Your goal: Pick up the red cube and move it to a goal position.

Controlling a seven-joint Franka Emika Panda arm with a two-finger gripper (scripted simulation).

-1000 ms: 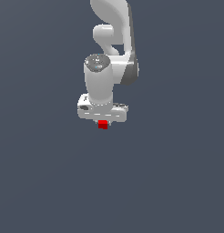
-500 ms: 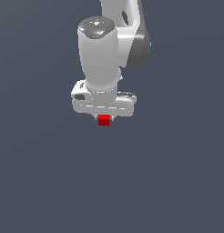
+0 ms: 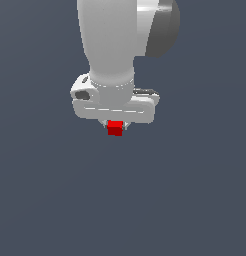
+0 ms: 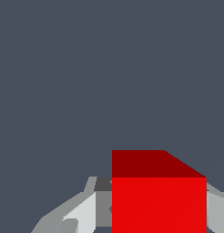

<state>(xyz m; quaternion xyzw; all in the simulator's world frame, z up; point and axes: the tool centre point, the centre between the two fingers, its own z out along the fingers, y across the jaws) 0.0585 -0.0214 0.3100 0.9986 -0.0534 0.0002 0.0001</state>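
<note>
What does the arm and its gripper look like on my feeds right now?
The smooth white cylindrical arm segment has a dark grey rounded joint cap on the exterior view's right. Below it, the white bar-shaped gripper body carries a faint dashed line and a dark recess. In the wrist view, the light grey fingers look angular. No cables visible.

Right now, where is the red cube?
In the exterior view the red cube sits just under the white claw, near the picture's middle, pinched between its fingers; the wrist view shows it close up with a finger on either side.
</note>
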